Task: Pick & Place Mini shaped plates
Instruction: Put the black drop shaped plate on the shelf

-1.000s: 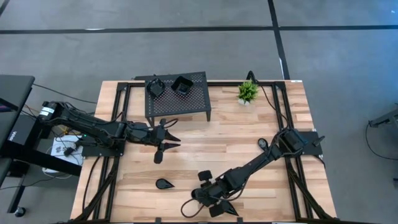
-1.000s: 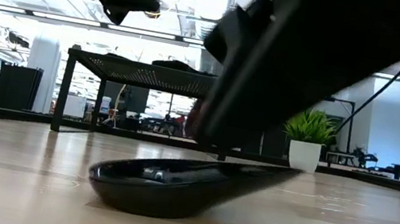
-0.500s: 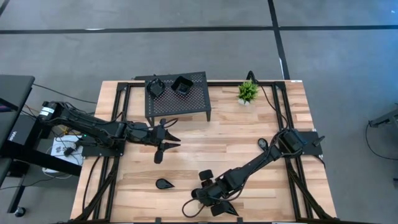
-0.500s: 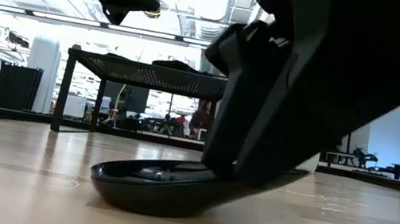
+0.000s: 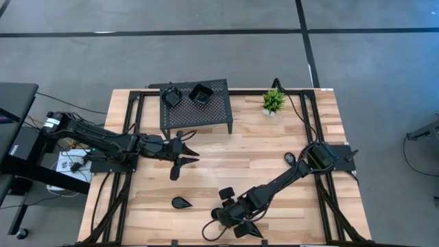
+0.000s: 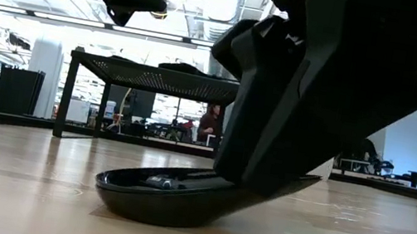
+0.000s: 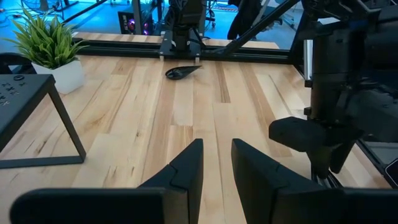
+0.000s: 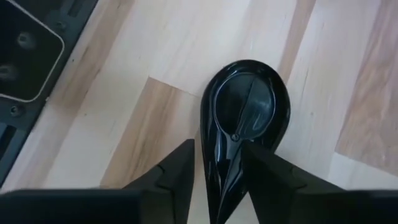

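Observation:
A glossy black teardrop mini plate (image 8: 249, 106) lies on the wooden table near its front edge, also in the low view (image 6: 153, 199). My right gripper (image 8: 217, 149) slants down over it, closing on its narrow end; from above (image 5: 236, 221) the arm hides most of the plate. My left gripper (image 5: 186, 152) hangs in the air in front of the black perforated stand (image 5: 195, 110), slightly open with nothing between its fingers (image 7: 216, 155). Two more mini plates (image 5: 170, 95) (image 5: 200, 95) sit on the stand's top. My right gripper has the plate's tapered end (image 8: 222, 177) between its two fingers, which come from above at a slant and lie on either side of the point. In the low view one fingertip (image 6: 253, 179) sits down on the rim. The plate's round belly rests on the table.
Another teardrop plate (image 5: 181, 202) lies on the table left of my right gripper, and one (image 7: 181, 71) lies near the right arm's base. A small potted plant (image 5: 273, 101) stands at the far right of the stand. Open wood lies mid-table.
My right gripper has dipped and rolled a little, bringing its fingers down from just above the teardrop plate onto its narrow end. The plate has stayed on the table.

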`<action>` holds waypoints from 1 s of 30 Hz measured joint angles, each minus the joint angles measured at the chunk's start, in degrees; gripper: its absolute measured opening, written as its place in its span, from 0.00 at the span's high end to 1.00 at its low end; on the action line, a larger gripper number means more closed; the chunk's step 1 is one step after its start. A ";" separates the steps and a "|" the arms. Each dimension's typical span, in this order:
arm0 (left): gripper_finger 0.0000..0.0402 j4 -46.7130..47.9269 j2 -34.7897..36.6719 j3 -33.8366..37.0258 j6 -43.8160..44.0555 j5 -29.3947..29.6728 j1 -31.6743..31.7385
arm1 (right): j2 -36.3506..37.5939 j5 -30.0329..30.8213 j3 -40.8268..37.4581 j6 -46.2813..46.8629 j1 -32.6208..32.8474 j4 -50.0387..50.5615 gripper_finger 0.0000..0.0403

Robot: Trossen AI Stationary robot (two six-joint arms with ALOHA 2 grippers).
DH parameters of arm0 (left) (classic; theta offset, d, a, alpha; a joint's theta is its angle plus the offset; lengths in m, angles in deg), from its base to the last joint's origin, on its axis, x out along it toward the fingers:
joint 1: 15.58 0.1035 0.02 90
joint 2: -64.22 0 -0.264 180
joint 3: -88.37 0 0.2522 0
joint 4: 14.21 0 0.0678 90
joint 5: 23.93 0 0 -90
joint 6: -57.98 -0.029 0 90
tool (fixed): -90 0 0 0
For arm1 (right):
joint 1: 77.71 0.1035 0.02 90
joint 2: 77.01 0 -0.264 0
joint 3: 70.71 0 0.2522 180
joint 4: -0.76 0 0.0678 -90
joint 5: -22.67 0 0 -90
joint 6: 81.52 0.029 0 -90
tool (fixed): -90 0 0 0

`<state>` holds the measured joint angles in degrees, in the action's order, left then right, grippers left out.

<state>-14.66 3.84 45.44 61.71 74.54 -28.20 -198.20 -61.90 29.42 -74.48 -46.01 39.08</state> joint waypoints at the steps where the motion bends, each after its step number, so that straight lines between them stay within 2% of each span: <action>1: 0.79 0.02 0.00 0.00 0.00 0.02 0.00 | -0.18 0.00 0.00 -0.14 0.00 -0.08 0.70; 6: 0.79 0.02 0.00 0.00 0.00 0.00 0.00 | -2.93 -1.04 0.16 -0.99 -0.16 -3.04 0.70; 14: 0.79 0.04 0.00 0.00 0.02 0.00 0.00 | -2.74 2.16 0.00 -1.46 0.17 -2.85 0.73; 18: 0.79 0.04 0.00 0.00 0.02 0.00 0.00 | -2.67 2.14 0.02 -1.46 -0.11 -1.59 0.79; 26: 0.79 0.04 0.00 0.00 0.02 0.00 0.01 | -2.36 2.23 0.21 -1.17 -0.39 -1.46 0.98; 30: 0.79 0.04 0.00 0.00 0.02 0.00 0.02 | -2.52 2.07 1.96 -1.11 -0.59 0.39 0.97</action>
<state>-14.62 3.84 45.44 61.73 74.54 -28.18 -200.72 -59.83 31.38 -75.59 -46.60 39.48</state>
